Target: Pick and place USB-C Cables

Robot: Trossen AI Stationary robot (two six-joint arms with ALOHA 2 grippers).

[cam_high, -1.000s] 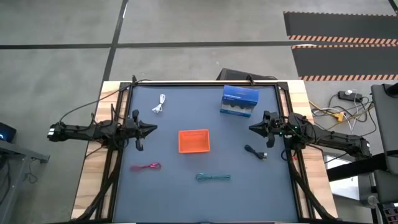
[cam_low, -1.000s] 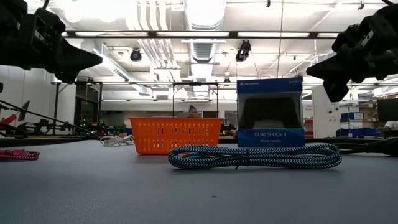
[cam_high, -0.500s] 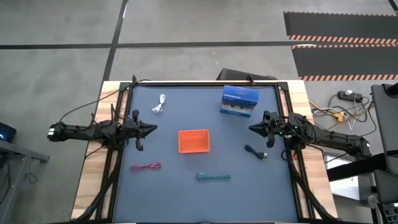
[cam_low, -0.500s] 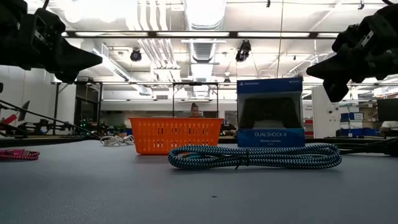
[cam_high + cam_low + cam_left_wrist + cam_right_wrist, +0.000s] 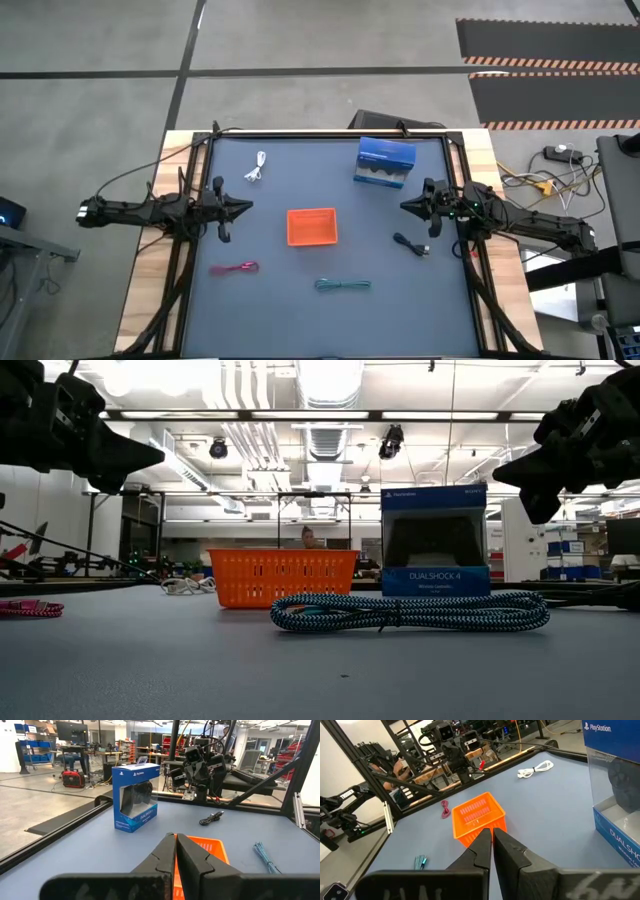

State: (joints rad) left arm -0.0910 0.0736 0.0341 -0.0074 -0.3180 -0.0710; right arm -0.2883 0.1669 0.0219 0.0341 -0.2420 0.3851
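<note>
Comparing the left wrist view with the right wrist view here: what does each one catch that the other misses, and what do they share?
Only the left wrist view shows the black cable lying on the table, with the right arm behind it.

Only the right wrist view shows the white cable and the pink-red cable, with the left arm beyond them.

Both show the orange tray empty, the blue controller box, part of the teal cable, and their own shut gripper: left gripper, right gripper.

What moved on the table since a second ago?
Nothing on the table moved. Both arms stayed put, left gripper and right gripper shut and empty. The four cables lie outside the orange tray as before. Only a person far behind the tray shifted a little.
</note>
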